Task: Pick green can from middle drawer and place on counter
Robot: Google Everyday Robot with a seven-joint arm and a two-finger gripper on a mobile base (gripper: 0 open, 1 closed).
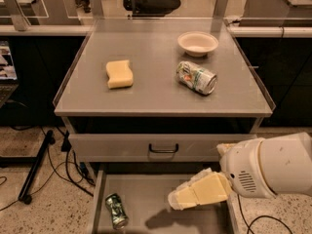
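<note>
The pick is not yet made: the green can point(117, 211) lies on its side at the left of the open middle drawer point(146, 195), while the gripper point(176, 200), its opening impossible to judge, hovers over the drawer's right part, so the grasp, the lift and the placing on the counter point(156, 91) all remain.

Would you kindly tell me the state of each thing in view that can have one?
green can: on its side in the middle drawer, unheld.
middle drawer: open.
upper drawer: shut.
white-and-silver can: on its side on the counter.
bowl: upright on counter.
sponge: flat on counter.
gripper: over the middle drawer, right of the green can and apart from it, its opening impossible to judge.
</note>
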